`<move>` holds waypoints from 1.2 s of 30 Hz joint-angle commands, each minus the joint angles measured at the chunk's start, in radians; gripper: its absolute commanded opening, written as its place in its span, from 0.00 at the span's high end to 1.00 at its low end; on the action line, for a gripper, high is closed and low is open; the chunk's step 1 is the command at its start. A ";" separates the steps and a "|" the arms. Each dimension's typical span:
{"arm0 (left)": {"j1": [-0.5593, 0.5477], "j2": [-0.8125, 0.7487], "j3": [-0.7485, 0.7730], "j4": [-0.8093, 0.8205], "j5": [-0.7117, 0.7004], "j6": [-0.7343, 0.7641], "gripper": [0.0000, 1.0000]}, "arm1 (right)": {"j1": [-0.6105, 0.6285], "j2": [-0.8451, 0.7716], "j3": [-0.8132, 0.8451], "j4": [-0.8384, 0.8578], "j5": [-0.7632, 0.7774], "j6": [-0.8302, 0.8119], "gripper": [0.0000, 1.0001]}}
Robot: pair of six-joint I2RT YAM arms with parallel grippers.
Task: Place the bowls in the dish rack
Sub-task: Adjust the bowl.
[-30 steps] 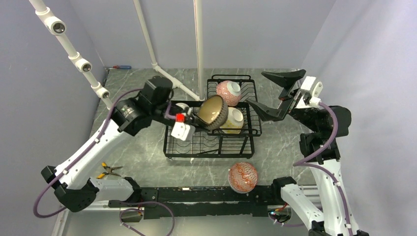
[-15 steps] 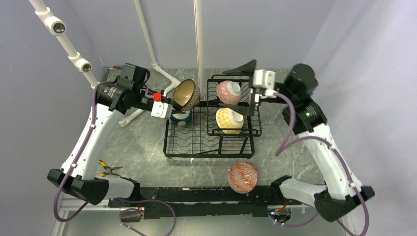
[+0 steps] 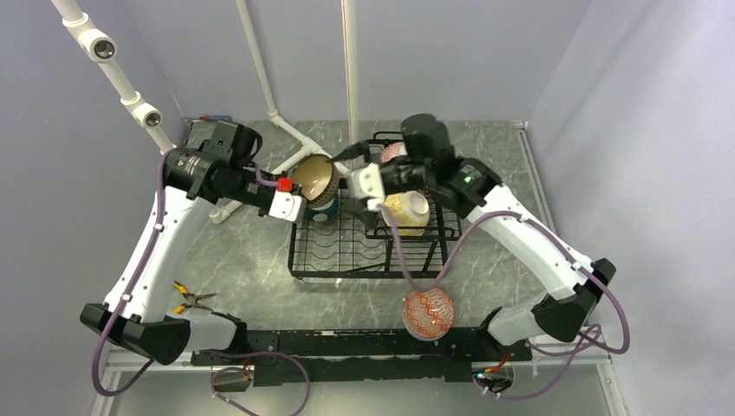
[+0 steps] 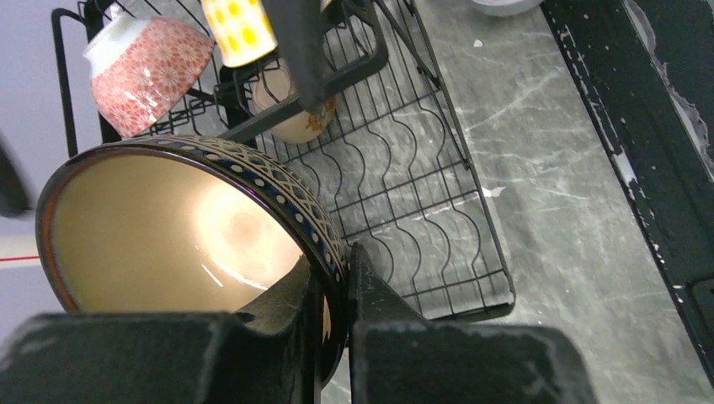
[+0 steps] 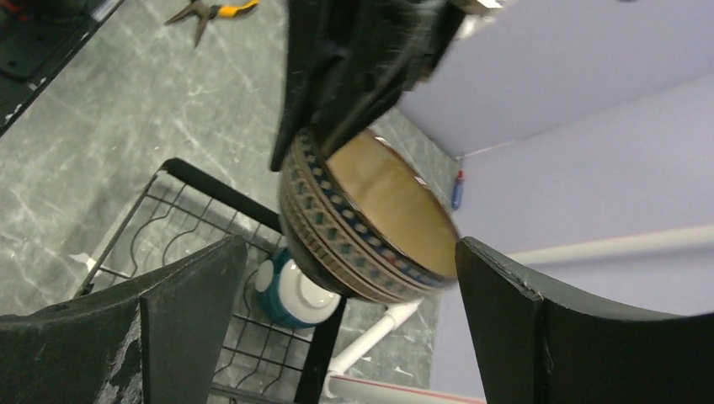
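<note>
My left gripper (image 4: pixel 341 269) is shut on the rim of a dark blue-patterned bowl (image 4: pixel 168 227) with a tan inside, held tilted above the left rear corner of the black dish rack (image 3: pixel 373 256). My right gripper (image 5: pixel 347 244) is open, one finger on either side of that bowl (image 5: pixel 362 219) without touching it. A teal-and-white bowl (image 5: pixel 290 295) lies in the rack's lower tray just below. The raised basket holds a pink-patterned bowl (image 4: pixel 147 71) and a yellow-dotted bowl (image 3: pixel 407 212). A red-patterned bowl (image 3: pixel 428 312) stands on the table in front of the rack.
A white pipe frame (image 3: pixel 295 143) runs along the table behind and left of the rack. Yellow-handled pliers (image 3: pixel 192 301) lie near the left arm's base. The right arm (image 3: pixel 520 234) reaches across over the raised basket and hides part of it.
The right arm swung from the far right across the rack, bringing its open jaws around the held bowl. The left arm drew back from over the rack to its left rear corner with the bowl.
</note>
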 commanded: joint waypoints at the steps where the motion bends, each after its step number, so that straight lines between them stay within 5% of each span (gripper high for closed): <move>1: 0.002 -0.078 -0.014 -0.034 -0.012 0.031 0.97 | 0.100 -0.005 -0.063 0.022 0.154 -0.143 0.01; 5: 0.002 -0.084 -0.015 -0.078 -0.019 0.033 0.97 | 0.181 0.029 -0.089 0.011 0.243 -0.182 0.06; 11: 0.000 -0.075 -0.028 -0.128 -0.037 0.045 0.97 | 0.256 0.083 -0.123 0.027 0.422 -0.243 0.29; 19: 0.000 -0.064 -0.015 -0.136 -0.034 0.068 0.97 | 0.270 0.134 -0.130 0.026 0.471 -0.302 0.51; 24: 0.000 -0.089 -0.047 -0.057 -0.054 0.060 0.97 | 0.271 0.159 -0.109 0.008 0.454 -0.306 0.71; 25: 0.000 -0.097 -0.058 -0.036 -0.057 0.053 0.97 | 0.271 0.164 -0.106 0.005 0.456 -0.310 0.78; 26: 0.000 -0.102 -0.076 -0.015 -0.062 0.053 0.97 | 0.271 0.166 -0.109 0.009 0.461 -0.309 0.96; 27: 0.000 -0.109 -0.091 0.006 -0.069 0.052 0.97 | 0.271 0.165 -0.121 0.030 0.470 -0.301 1.00; 36: 0.000 -0.197 -0.232 0.267 -0.134 -0.033 0.97 | 0.256 0.125 -0.198 0.148 0.504 -0.242 1.00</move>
